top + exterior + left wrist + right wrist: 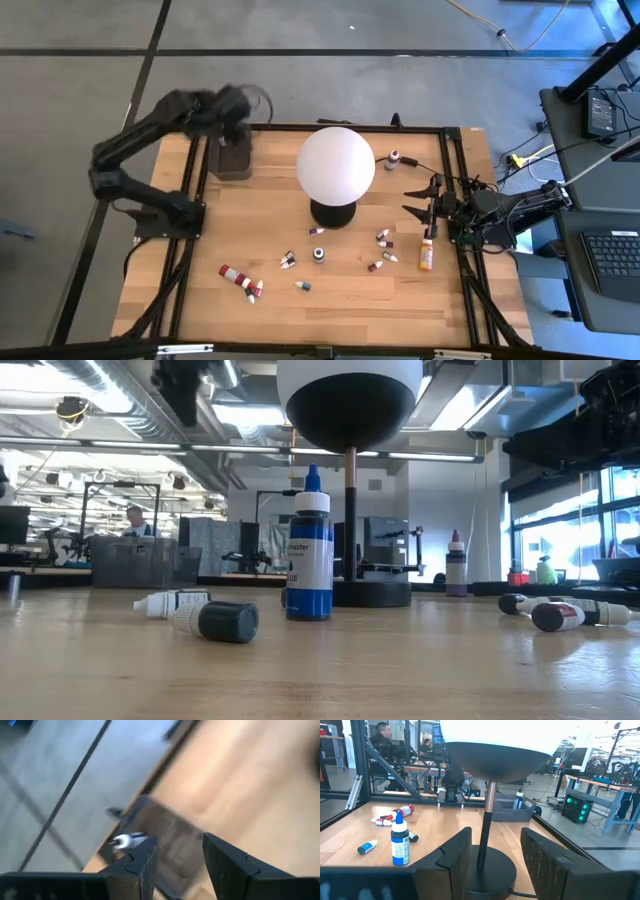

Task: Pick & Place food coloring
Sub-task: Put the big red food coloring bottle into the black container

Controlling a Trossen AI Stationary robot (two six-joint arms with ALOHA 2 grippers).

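1. Left gripper (pixel 235 108), from overhead, hangs above the dark grey tray (pixel 233 160) at ten o'clock on the table (pixel 200 290), probably there to drop a bottle in. We see the right gripper (pixel 418 197) waiting at three o'clock, beside the globe lamp (pixel 335 165). Food coloring bottles (pixel 240 279) lie scattered across the near half; a taller orange bottle (pixel 426 254) sits at four o'clock.
2. At table height, we see a blue bottle (pixel 309 550) upright before the lamp base (pixel 371 593), others lying on their sides.
3. Left wrist: fingers (pixel 142 870) stand partly apart over the tray (pixel 170 845); a white-capped bottle (pixel 127 840) shows beside one finger, but it is not gripped.
4. Right wrist: fingers (pixel 452 855) half spread, empty, facing the lamp stem (pixel 486 825).
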